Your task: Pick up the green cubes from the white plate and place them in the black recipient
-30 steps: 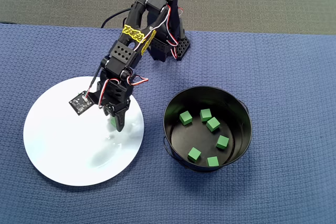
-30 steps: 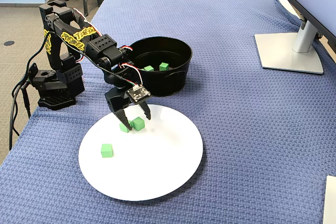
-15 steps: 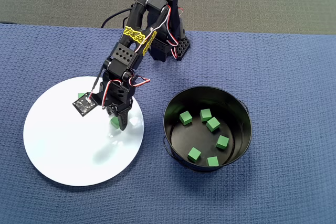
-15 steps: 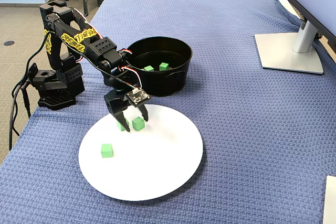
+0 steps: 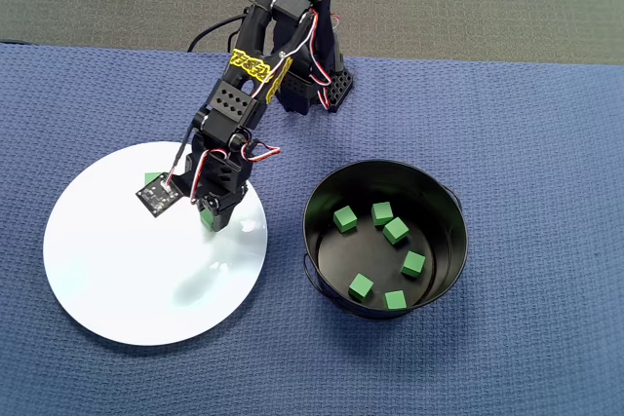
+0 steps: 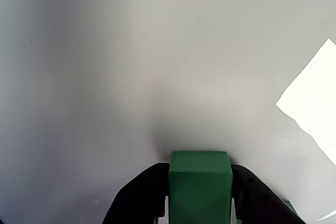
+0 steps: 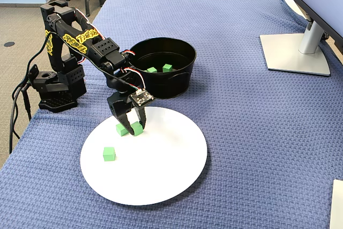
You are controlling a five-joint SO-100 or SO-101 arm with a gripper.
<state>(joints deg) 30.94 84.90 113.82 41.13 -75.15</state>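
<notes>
One green cube (image 6: pixel 200 182) sits squeezed between the two black fingers (image 6: pixel 140 195) of the gripper (image 7: pixel 132 127), which are closed against its sides, low over the white plate (image 7: pixel 161 170). In the fixed view this held cube lies at about eleven o'clock on the plate, touching or just beside a second cube (image 7: pixel 121 129) at its nine o'clock. A third cube (image 7: pixel 109 154) rests apart from them at roughly nine o'clock on the plate, near the rim. In the overhead view the plate (image 5: pixel 117 270) lies at nine o'clock of the black recipient (image 5: pixel 322 255), which holds six cubes (image 5: pixel 395 231) scattered on its bottom. Both stand on a blue woven cloth (image 5: pixel 526 143), and the arm's base (image 5: pixel 302 85) is at the plate's one o'clock, at the far edge of the cloth
</notes>
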